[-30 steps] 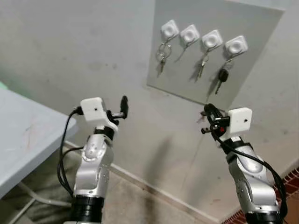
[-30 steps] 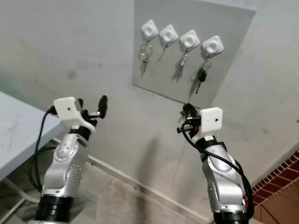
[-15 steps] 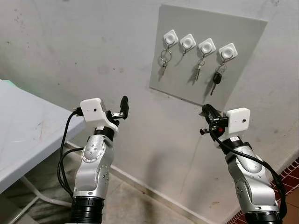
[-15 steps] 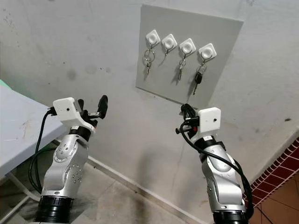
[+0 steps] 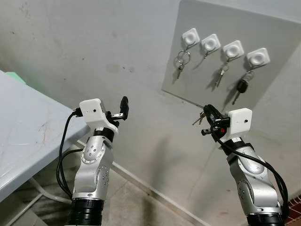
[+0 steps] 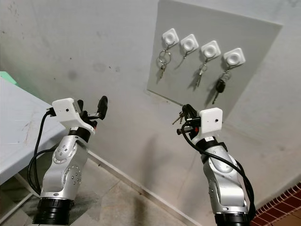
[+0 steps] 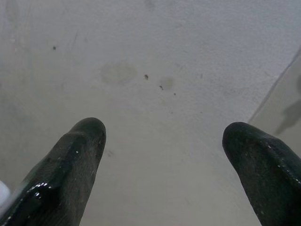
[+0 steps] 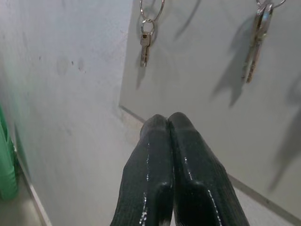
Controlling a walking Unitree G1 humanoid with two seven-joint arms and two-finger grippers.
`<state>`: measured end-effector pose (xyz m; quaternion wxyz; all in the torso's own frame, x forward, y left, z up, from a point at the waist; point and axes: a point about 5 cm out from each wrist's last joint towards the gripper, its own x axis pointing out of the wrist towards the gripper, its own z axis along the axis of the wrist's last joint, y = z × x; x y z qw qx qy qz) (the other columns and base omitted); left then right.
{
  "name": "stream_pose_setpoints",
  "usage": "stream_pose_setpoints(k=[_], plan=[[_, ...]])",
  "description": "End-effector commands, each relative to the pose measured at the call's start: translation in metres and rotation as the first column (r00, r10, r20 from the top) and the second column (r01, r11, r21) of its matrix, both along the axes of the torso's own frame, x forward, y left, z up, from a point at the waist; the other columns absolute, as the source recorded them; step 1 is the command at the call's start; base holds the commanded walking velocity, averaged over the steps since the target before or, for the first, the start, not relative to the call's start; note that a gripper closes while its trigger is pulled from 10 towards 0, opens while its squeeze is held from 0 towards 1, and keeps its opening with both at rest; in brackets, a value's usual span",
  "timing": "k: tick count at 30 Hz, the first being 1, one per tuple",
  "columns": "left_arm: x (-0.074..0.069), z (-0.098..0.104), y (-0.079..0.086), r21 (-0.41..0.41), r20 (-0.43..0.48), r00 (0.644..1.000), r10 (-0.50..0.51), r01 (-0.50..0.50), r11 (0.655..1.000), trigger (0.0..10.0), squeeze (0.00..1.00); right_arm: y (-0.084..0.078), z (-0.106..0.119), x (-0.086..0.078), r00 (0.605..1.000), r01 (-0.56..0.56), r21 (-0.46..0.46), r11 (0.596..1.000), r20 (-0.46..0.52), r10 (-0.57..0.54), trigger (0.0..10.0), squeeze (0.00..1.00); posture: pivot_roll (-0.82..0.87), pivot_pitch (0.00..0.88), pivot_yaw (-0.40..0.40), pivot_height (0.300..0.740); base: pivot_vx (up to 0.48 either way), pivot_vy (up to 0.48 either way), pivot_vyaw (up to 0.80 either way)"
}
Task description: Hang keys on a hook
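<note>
Four white hooks (image 5: 225,48) mounted on grey board (image 5: 282,61); second hook (image 5: 210,43) apparently free. Keys (image 5: 198,119) gripped in clenched right pincer (image 5: 207,114), held below board. Left pincer (image 5: 123,106) spread wide, nothing held. Risk: ring missed on small hook, keys dropped to floor (image 5: 131,202). Plaster wall (image 5: 94,47) stained; table (image 5: 23,127) at left.

The left end effector (image 7: 162,155) points at a pale grey wall (image 7: 155,56) (faintly stained and dotted with dark specks), its two glossy black fingers (image 7: 70,165) spread wide apart, with a board's edge (image 7: 275,84) alongside.
</note>
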<state>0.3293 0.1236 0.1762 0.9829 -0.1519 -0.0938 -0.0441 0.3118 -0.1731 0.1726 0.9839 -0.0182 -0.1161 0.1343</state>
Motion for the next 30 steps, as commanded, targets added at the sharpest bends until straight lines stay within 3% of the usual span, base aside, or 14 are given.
stream_pose_setpoints(k=[1, 13, 30], plan=[[0.0, 0.004, -0.005, -0.008, 0.01, 1.0, -0.019, 0.019, 1.0, 10.0, 0.0, -0.003, 0.007, 0.0, 1.0, 0.003, -0.003, 1.0, 0.021, -0.003, 10.0, 0.0, 0.02, 0.008, -0.075, 0.74, 0.262, 0.0, 0.0], [-0.001, 0.003, -0.008, -0.016, 0.002, 1.0, 0.001, -0.001, 1.0, 10.0, 0.0, -0.002, 0.007, 0.001, 1.0, -0.007, -0.008, 1.0, 0.018, 0.007, 10.0, 0.0, 0.02, 0.008, -0.08, 0.74, 0.0, 0.0, 0.0], [-0.002, 0.019, -0.038, 0.085, 0.074, 0.974, -0.213, 0.207, 0.975, 10.0, 0.0, 0.001, 0.021, 0.01, 0.997, -0.044, -0.025, 0.999, 0.059, 0.046, 10.0, 0.0, 0.02, 0.0, -0.081, 0.74, 0.0, 0.0, 0.0]])
